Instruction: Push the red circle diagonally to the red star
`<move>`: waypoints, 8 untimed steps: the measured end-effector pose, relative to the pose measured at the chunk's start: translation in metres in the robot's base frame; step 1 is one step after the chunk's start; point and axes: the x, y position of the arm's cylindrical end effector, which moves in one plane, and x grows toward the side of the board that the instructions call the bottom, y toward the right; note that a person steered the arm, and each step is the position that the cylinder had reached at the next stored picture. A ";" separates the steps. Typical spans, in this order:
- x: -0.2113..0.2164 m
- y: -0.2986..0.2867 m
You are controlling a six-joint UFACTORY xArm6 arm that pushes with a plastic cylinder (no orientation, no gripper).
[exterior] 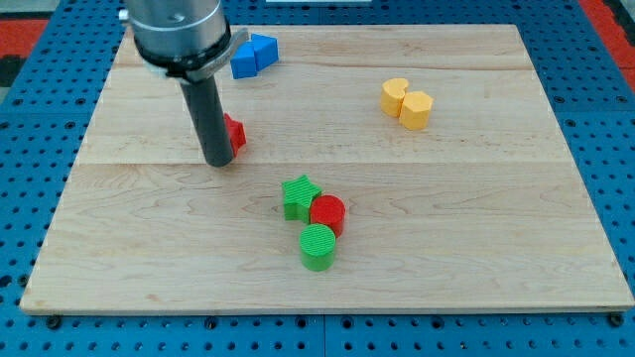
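My tip point(218, 163) touches down on the desk point(476, 228), a bare rod tool with nothing clamped. At its 3 o'clock, touching, red star point(235, 132), mostly hidden behind the rod. Red circle point(327, 212) at 4 o'clock, well apart, wedged between green star point(299, 196) and green circle point(318, 246).

You have a pale wooden board point(476, 238) lying on a blue pegboard surface point(30, 129) that frames it on all sides. Near the view's top, left of centre, two blue blocks point(253, 55) sit touching each other, their shapes hard to make out. Toward the view's upper right, two yellow blocks point(408, 101) stand pressed together. Below the board's centre, a green star point(300, 196) sits above a green cylinder point(318, 246).
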 end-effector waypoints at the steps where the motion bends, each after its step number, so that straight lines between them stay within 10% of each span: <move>1: -0.017 -0.039; 4: -0.002 0.194; 5: 0.064 0.268; 8: 0.098 0.136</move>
